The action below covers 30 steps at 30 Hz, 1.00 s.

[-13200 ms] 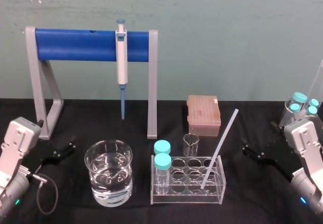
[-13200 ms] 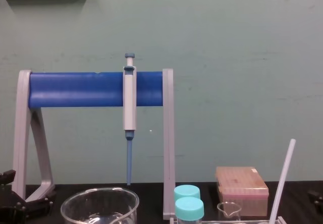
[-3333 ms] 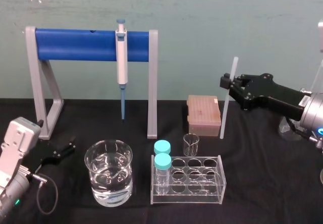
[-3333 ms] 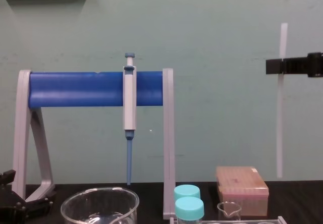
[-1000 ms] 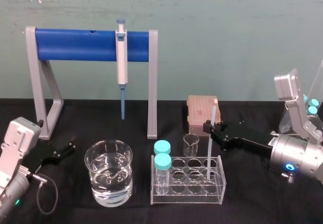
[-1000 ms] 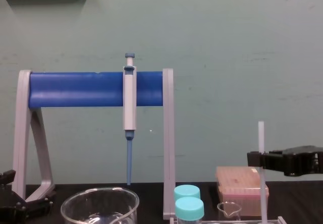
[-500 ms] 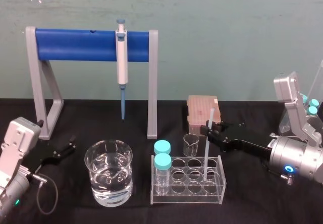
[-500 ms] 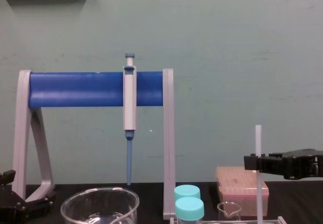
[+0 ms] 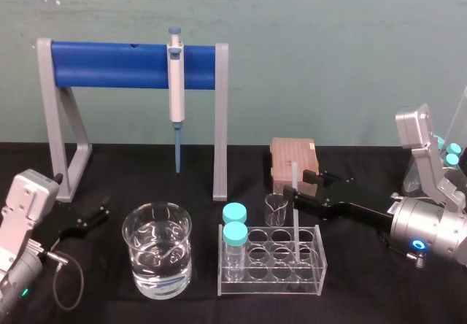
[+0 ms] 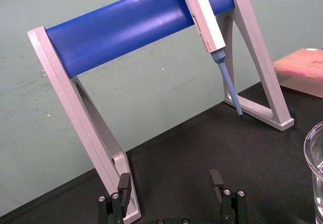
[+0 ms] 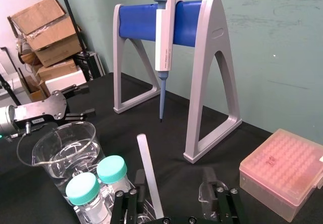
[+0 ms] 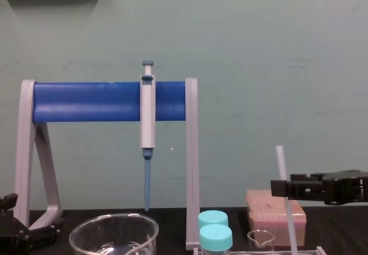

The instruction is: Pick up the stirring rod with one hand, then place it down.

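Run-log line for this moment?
right gripper: jaws open around stirring rod | rod: tilted, standing in test tube rack | left gripper: open, parked at left

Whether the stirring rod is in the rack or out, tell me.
In: the stirring rod stands tilted inside the rack, the right hand open around it.

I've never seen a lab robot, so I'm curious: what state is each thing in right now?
stirring rod: leaning in the rack, ungripped
right tool: open, straddling the rod
left tool: open, idle near the stand
pipette: hanging on the stand
large beaker: part full of clear liquid
vials: capped, upright in the rack
small beaker: empty
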Each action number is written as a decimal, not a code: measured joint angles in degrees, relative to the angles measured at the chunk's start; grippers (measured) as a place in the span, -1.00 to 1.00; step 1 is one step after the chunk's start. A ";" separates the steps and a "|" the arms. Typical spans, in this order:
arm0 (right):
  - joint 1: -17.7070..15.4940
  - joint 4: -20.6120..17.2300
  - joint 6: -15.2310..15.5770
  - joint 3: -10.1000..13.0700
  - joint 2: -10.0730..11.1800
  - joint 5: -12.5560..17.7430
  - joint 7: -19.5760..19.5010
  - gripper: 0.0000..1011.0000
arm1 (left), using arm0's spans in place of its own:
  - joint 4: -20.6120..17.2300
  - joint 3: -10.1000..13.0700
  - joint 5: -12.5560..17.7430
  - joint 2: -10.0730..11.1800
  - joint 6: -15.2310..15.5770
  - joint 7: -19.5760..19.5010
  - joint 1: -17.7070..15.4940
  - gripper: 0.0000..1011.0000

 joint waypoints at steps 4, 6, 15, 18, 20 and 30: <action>-0.01 -0.04 0.17 0.04 0.03 -0.05 -0.01 0.61 | 0.00 0.00 0.00 0.00 0.00 0.00 0.00 0.99; -0.09 -0.15 0.26 0.09 0.08 -0.07 -0.03 0.71 | 0.00 0.00 0.00 0.00 0.00 0.00 0.00 0.99; -0.29 -0.40 0.27 0.31 0.18 -0.10 -0.08 0.98 | 0.00 0.00 0.00 0.00 0.00 0.00 0.00 0.99; -0.51 -0.73 0.27 0.50 0.29 -0.08 -0.17 0.98 | 0.00 0.00 0.00 0.00 0.00 0.00 0.00 0.99; -0.64 -0.99 0.27 0.64 0.45 -0.05 -0.27 0.98 | 0.00 0.00 0.00 0.00 0.00 0.00 0.00 0.99; -2.34 -5.56 0.45 3.79 3.37 1.05 -2.08 0.98 | 0.00 0.00 0.00 0.00 0.00 0.00 0.00 0.99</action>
